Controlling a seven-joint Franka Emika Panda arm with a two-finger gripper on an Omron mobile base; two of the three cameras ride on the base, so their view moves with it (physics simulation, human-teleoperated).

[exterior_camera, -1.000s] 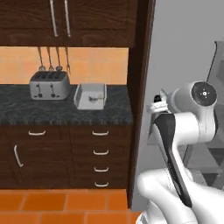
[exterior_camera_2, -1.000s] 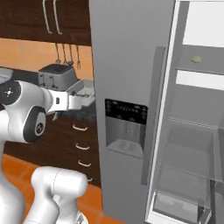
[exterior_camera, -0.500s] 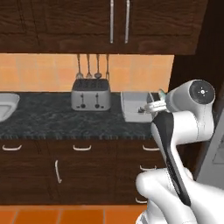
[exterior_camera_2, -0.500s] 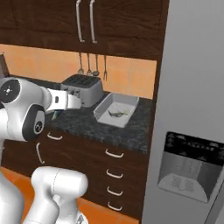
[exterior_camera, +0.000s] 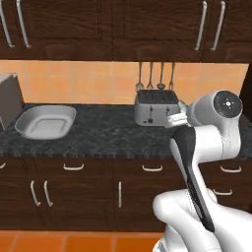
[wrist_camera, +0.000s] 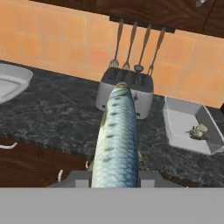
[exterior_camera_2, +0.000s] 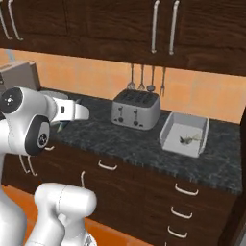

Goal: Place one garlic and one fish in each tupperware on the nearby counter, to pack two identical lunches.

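Note:
A long blue-grey fish [wrist_camera: 116,140] juts forward out of my gripper [wrist_camera: 114,177], which is shut on it. The hand [exterior_camera_2: 72,111] hovers in front of the speckled counter [exterior_camera_2: 144,149], left of the toaster. One white rectangular tupperware [exterior_camera_2: 185,134] [wrist_camera: 192,127] sits on the counter's right with a small pale-green lump, apparently garlic [wrist_camera: 197,131] [exterior_camera_2: 190,139], inside. A second, rounder white tupperware [exterior_camera: 47,120] [wrist_camera: 11,83] rests on the counter [exterior_camera: 98,138] at the left and looks bare inside.
A silver toaster [exterior_camera: 156,107] [exterior_camera_2: 135,109] stands mid-counter under hanging utensils [wrist_camera: 135,46]. A grey box [exterior_camera: 10,98] sits at the far left. Dark cabinets [exterior_camera: 123,24] hang above; drawers with silver handles [exterior_camera_2: 108,166] run below.
The base has swung to the left, so the fridge has slid out of the pictures and the counter now fills them. My gripper stays shut on the fish.

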